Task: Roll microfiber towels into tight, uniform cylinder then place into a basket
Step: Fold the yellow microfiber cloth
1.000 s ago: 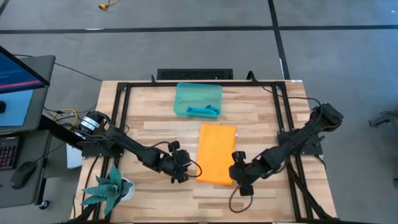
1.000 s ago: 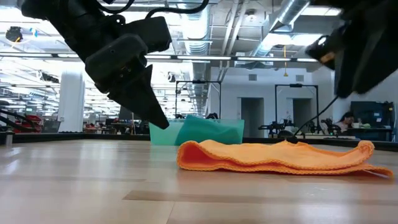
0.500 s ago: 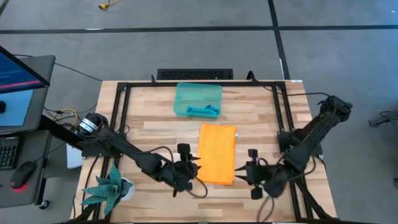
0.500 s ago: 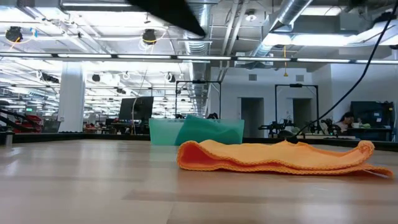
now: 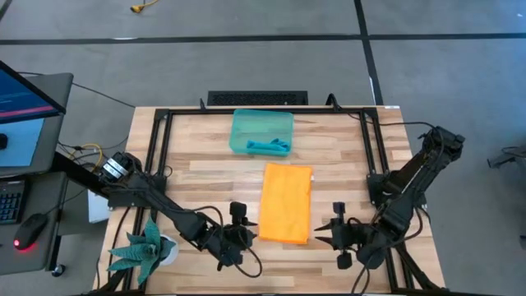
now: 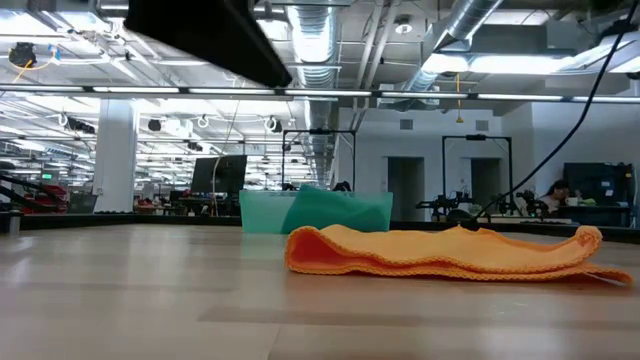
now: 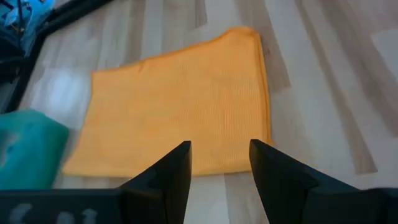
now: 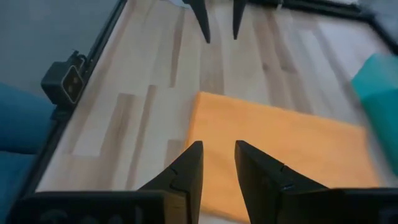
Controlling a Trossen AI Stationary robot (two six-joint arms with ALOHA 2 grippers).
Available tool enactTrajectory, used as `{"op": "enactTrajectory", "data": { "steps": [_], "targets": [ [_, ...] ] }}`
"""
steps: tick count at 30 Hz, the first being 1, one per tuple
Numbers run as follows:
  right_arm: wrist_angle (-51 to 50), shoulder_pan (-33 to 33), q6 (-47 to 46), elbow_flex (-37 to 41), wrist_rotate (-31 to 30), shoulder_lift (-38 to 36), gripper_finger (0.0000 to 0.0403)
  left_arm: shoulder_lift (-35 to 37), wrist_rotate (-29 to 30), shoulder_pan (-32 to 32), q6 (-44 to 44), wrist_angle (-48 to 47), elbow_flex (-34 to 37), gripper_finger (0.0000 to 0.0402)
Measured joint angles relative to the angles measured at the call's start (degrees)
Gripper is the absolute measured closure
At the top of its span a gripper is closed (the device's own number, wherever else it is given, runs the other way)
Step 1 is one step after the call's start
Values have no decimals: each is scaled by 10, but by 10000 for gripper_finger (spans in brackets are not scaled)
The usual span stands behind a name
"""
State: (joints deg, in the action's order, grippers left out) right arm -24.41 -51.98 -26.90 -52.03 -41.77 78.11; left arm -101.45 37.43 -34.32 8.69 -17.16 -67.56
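The orange-yellow towel (image 5: 286,204) lies folded flat on the table's middle; the low view (image 6: 440,252) shows several layers with a rounded fold at one end. The teal-blue towel (image 5: 267,147) lies inside the teal-green basket (image 5: 261,131) at the far middle. My left gripper (image 5: 251,233) is open, above the table, just off the orange towel's near left corner (image 7: 180,118). My right gripper (image 5: 322,233) is open, off the towel's near right corner (image 8: 280,155), pointing at it.
A green spiky plant in a white pot (image 5: 148,247) stands at the near left corner, beside the left arm. Black frame rails (image 5: 160,156) run along the table's left, right and far sides. Bare wood lies between the towel and the near edge.
Both grippers have risen and backed away from the orange towel's near corners. The left has gone toward the near edge, the right toward the right edge. In the low view the right has lifted out of the picture, and the left still shows at the top edge. The towel lies as before.
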Motion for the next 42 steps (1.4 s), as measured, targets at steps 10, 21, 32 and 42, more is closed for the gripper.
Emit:
{"op": "enactTrajectory", "data": {
  "steps": [10, 21, 32, 42],
  "targets": [
    [22, 9, -60, 0, 42, 85, 285, 0, -100, 31, -60, 179, 78, 246],
    [25, 32, 66, -65, 41, 195, 285, 0, -131, 37, -72, 182, 78, 246],
    [-124, 38, 148, -204, 41, 195, 285, 2, -85, 35, -181, 24, -65, 246],
    [-142, 65, 86, -203, 120, 197, 265, 1, -138, 35, -96, 78, 0, 246]
  ]
}}
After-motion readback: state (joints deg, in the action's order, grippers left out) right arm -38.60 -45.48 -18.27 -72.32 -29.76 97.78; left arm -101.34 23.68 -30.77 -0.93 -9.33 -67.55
